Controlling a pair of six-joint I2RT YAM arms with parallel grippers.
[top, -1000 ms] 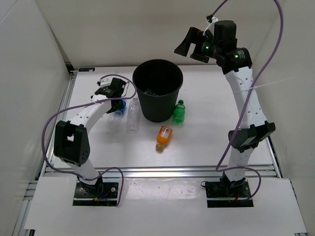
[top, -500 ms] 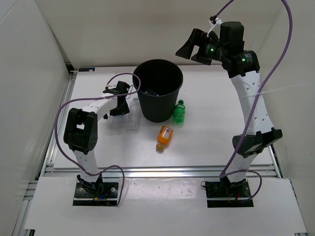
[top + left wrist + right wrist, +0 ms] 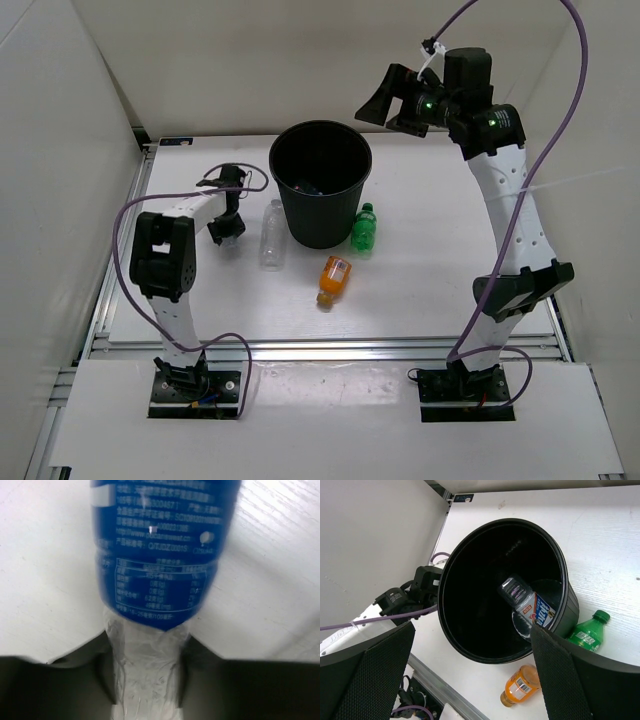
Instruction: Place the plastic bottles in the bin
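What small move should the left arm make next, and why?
Probably lift straight up. The left gripper is shut on the clear end of the blue-label bottle, low over the table left of the black bin, whose rim stands higher. Raising it first should let the bottle clear the rim before swinging over.

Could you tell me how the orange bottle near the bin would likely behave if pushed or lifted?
The orange bottle lies on its side on the table, so a sideways push would probably roll it. Its round, smooth plastic body may slip in a loose grip. It looks orange throughout, so it may be full and fairly heavy for its size.
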